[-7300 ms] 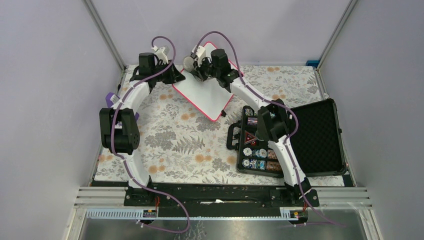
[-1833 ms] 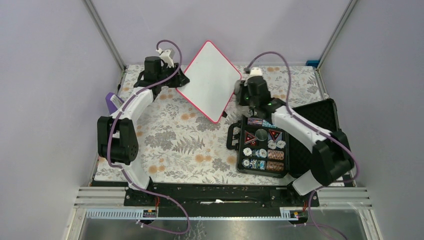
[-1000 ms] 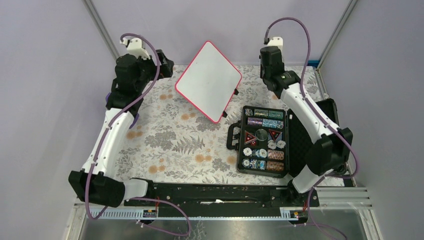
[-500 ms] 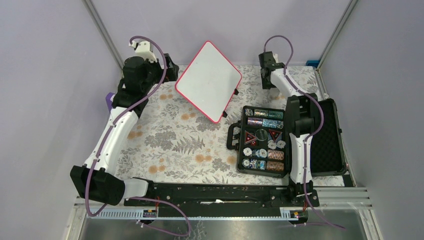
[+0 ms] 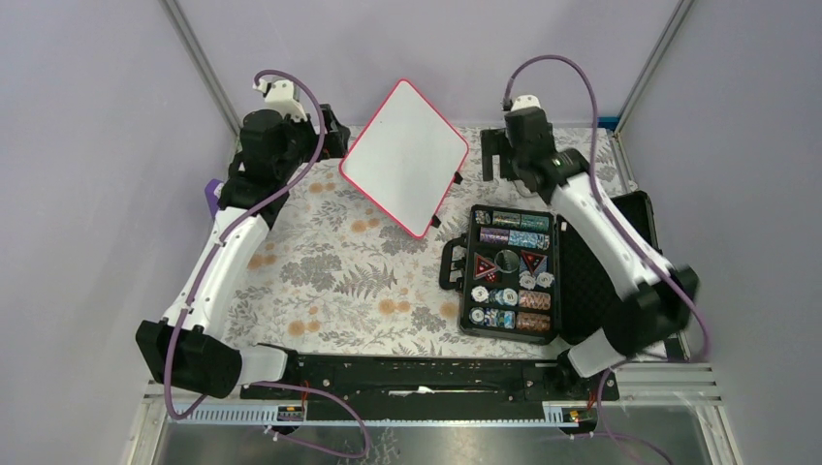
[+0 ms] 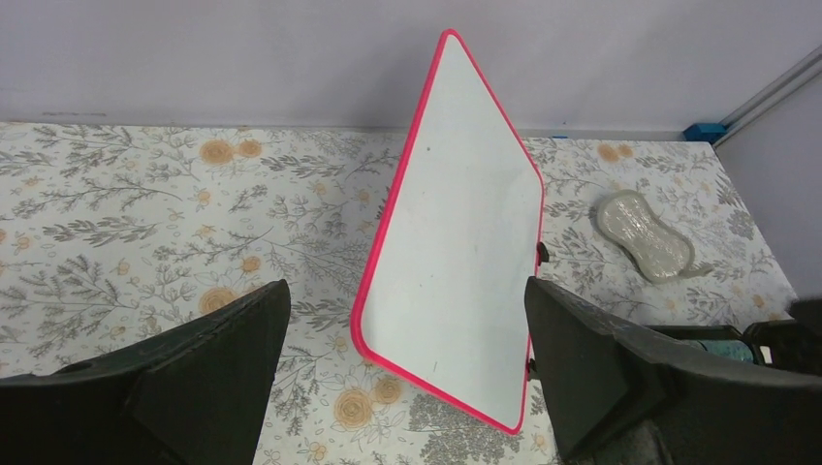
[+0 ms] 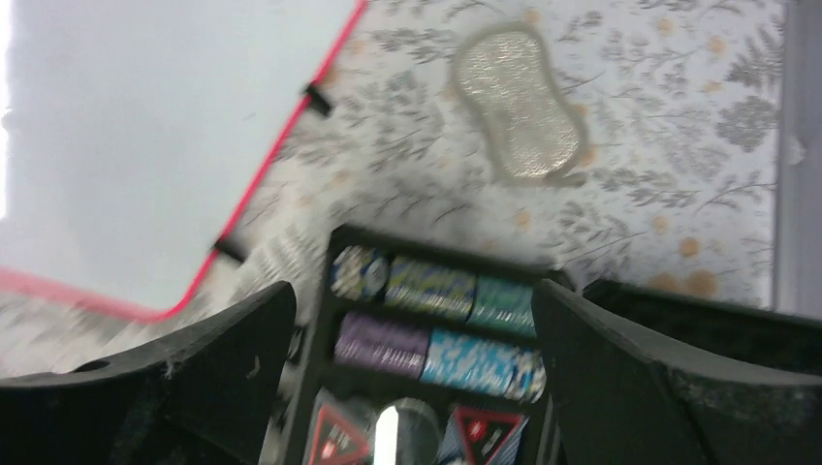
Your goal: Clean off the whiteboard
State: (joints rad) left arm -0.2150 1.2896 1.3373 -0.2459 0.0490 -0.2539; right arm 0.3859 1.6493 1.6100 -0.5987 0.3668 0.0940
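**Board looks clean: draw clear without tipping it**

The whiteboard (image 5: 405, 160) stands tilted at the back of the floral mat (image 5: 339, 281), its face blank as far as shows; I judge the wiping done, so any retreat should stay off its red rim; the left gripper (image 6: 406, 289), left of the whiteboard, gapes wide and empty; the right gripper (image 7: 412, 291), right of the whiteboard near a grey pad (image 7: 519, 102), is likewise wide, holding nothing.

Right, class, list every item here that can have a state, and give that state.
Whiteboard: standing tilted, no writing on it.
Chip case: open, lid laid flat.
Eraser pad: lying loose, unheld.
Left pincer: open, empty.
Right pincer: open, empty.
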